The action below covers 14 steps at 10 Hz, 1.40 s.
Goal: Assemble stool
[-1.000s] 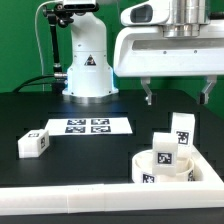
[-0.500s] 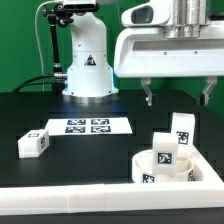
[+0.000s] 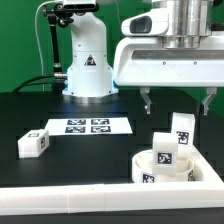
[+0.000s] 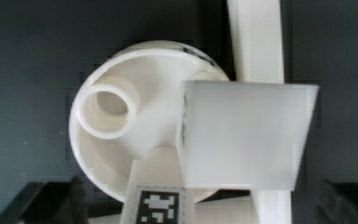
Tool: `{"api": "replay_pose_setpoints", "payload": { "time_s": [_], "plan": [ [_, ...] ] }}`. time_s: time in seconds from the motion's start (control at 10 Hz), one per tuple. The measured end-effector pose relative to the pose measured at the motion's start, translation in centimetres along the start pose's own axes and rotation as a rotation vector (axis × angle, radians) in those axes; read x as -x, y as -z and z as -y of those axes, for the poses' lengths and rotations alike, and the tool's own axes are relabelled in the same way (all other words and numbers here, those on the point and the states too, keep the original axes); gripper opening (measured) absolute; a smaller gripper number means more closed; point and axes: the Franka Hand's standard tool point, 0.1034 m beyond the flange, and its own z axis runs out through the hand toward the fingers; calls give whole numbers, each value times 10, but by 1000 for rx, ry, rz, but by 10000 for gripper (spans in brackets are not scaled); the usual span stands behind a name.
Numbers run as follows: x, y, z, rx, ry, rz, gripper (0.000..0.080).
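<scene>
The fingers (image 3: pixel 148 99) hang spread wide above the black bench (image 3: pixel 110 152), pinching nothing, on the exterior view's right; below them the stool's round seat (image 3: pixel 160 170) lies in the corner of the long white border wall (image 3: pixel 70 199), close to it on both sides; one block leg (image 3: pixel 164 150) stands upright at the seat's top face, though whether it rests on the seat or only leans against it I cannot tell; a second leg (image 3: pixel 181 130) stands upright just behind it; a third leg (image 3: pixel 35 143) lies well apart on the exterior view's left, near the marker board (image 3: pixel 88 126); in the wrist view the seat (image 4: pixel 131 75) shows a round socket, and a leg (image 4: pixel 247 135) covers the part of it beside the wall (image 4: pixel 256 40).
</scene>
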Motion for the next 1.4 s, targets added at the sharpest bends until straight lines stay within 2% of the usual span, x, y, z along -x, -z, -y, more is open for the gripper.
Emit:
{"api": "replay_pose_setpoints", "payload": {
  "time_s": [0.5,0.9,1.1,1.2,1.4],
  "plan": [
    [0,-12,-3,9,5,5,649],
    [3,-18,3,14,-2,10,649],
    [4,-20,3,16,-3,13,386],
    [4,-20,3,15,-2,13,338],
    [4,-20,3,15,-5,13,338]
  ]
}}
